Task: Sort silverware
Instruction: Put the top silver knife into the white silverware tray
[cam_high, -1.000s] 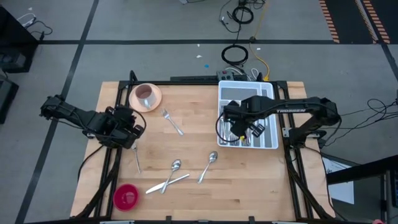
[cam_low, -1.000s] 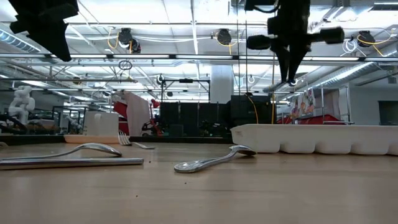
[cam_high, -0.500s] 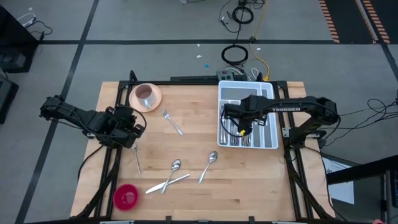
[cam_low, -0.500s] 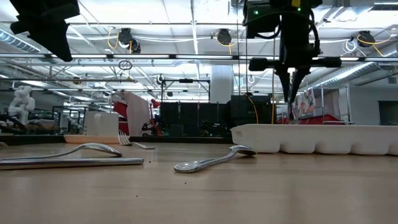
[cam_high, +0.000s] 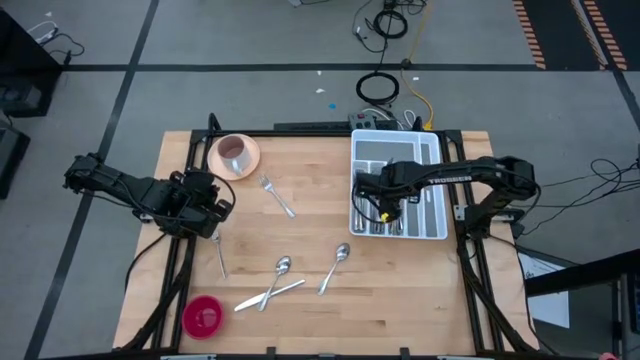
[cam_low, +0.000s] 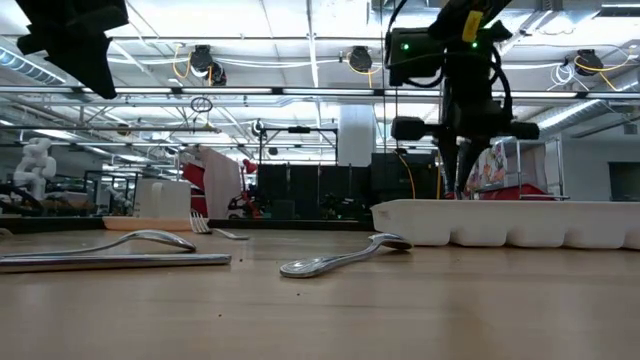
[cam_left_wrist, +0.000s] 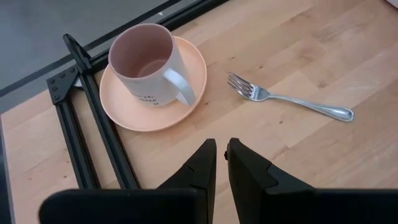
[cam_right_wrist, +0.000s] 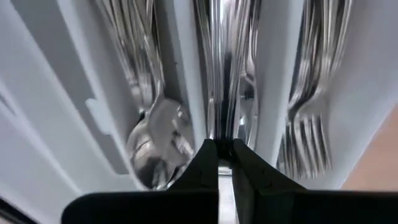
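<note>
Now the right gripper (cam_high: 385, 212) has sunk lower into the tray (cam_high: 432, 232).

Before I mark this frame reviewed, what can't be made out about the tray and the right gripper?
- Right gripper: shut on a thin bright edge of silverware; knife or handle, the right wrist view is too close to tell.
- White tray: its wall hides the contents in the low view.
- Tray contents: the right arm covers part in the high view; pieces too small to count.
- Left gripper: hangs near the cup, nothing between its fingers.
</note>
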